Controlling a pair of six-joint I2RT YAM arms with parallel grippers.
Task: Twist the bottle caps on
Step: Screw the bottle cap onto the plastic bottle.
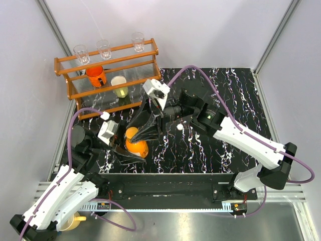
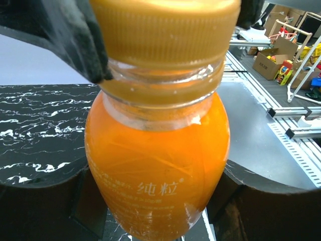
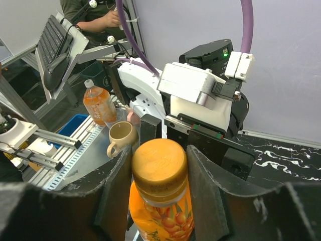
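Note:
The short orange bottle [image 1: 137, 147] is held upright well above the black marbled table [image 1: 225, 95], left of centre. My left gripper [image 1: 131, 149] is shut on its body; in the left wrist view the bottle [image 2: 158, 165] fills the frame between the dark fingers [image 2: 40, 201]. The orange cap [image 3: 159, 163] sits on the bottle's neck. From the side, my right gripper [image 3: 159, 181] is shut on the cap, one pad against each side. One of its fingers [image 2: 75, 35] shows beside the cap [image 2: 165, 30]. A small white-topped cap [image 1: 179, 127] lies loose on the table to the right.
A wooden rack [image 1: 108, 75] at the back left holds clear glasses, an orange mug [image 1: 95, 75] and a cream cup [image 1: 119, 86]. A yellow mug [image 1: 75, 221] sits off the table by the left arm's base. The right wrist view also shows an orange drink bottle [image 3: 99, 103] beyond the table edge.

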